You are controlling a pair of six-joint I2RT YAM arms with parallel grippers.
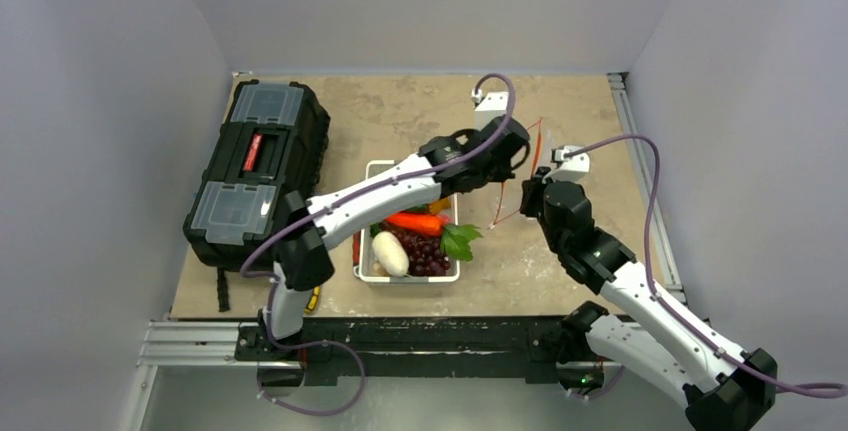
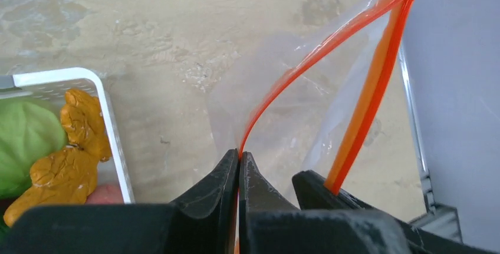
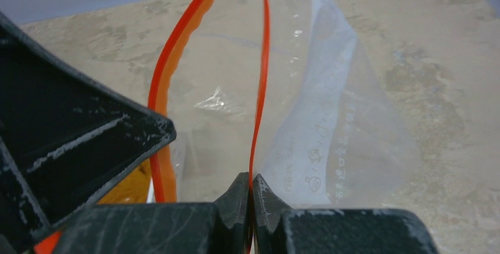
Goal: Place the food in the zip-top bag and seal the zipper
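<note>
**Bag gripped at both lips, nothing packed yet**

The desk (image 1: 400, 111) carries a black toolbox (image 1: 262, 166) at its left. The work is happening to the right of centre. There the zip-top bag (image 2: 283, 118) is held up by its mouth between the two arms, just right of the white tray (image 2: 59, 77). Its clear film sags down toward the desk. No food shows through the film in either wrist view, so the bag looks empty.

All the food in view lies in the tray: the green cabbage (image 2: 26, 136) at the far end, then the carrot (image 1: 415, 222), the white radish (image 1: 390, 253) and the dark grapes (image 1: 428, 251). The leafy greens (image 1: 460, 241) spill over the tray's right rim.

The left hand (image 2: 239, 160) is clenched on one lip of the bag, its fingertips pinched flat on the strip. The right hand (image 3: 250, 180) is clenched the same way on the other lip. The zipper (image 2: 368, 98) is unsealed, and its two red-orange halves bow apart between the hands.

As I judge it, only the opening step is done: the mouth is caught and parted. Every piece of food has yet to go in, and with both hands occupied, one must give up its lip to fetch from the tray. Sealing comes last.
</note>
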